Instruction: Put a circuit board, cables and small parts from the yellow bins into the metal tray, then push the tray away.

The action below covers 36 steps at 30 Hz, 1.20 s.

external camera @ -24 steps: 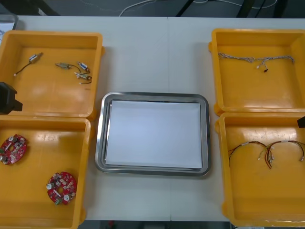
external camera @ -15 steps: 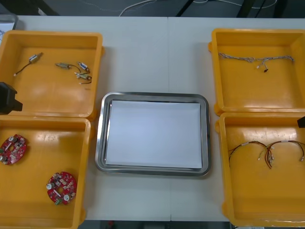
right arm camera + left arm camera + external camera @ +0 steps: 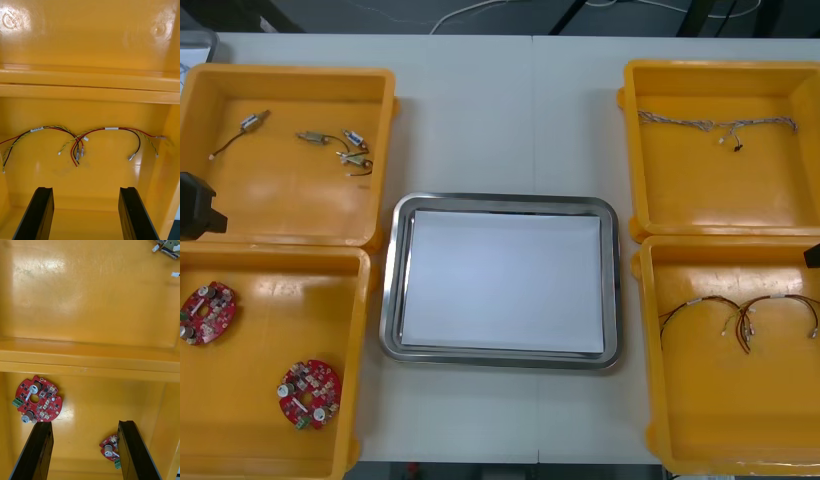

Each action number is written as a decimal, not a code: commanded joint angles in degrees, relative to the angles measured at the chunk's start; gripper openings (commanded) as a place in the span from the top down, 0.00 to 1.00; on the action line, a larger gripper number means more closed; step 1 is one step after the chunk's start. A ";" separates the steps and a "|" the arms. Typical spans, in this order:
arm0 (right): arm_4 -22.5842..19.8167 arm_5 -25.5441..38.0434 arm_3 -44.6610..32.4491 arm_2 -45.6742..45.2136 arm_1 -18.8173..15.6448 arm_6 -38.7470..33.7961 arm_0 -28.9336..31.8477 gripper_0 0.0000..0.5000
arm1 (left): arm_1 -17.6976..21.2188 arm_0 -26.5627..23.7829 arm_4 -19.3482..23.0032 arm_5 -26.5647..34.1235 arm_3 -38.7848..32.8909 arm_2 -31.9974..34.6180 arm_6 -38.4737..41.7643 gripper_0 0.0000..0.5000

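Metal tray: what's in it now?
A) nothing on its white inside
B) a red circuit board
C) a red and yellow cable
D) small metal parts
A: the metal tray has a bare white inside. The red circuit boards, red and yellow cables and small metal parts all lie in the yellow bins.

Bins [image 3: 290, 72] are showing yellow; tray [image 3: 388, 290] is gleaming silver, white inside. Circuit boards [image 3: 309, 393] are showing red, near cables [image 3: 740, 318] red-yellow, far cable [image 3: 710, 124] seemingly blue-white.
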 commanded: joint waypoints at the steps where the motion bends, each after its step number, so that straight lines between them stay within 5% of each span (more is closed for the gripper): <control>1: -0.27 0.30 -0.02 -1.89 0.54 -2.33 0.65 0.00 | -0.50 -1.71 -0.49 -0.51 -0.49 -0.51 -3.47 0.00; 36: -0.27 0.30 -0.02 -1.89 0.54 -2.33 0.65 0.00 | -0.50 -1.71 -0.49 -0.51 -0.49 -0.51 -3.47 0.00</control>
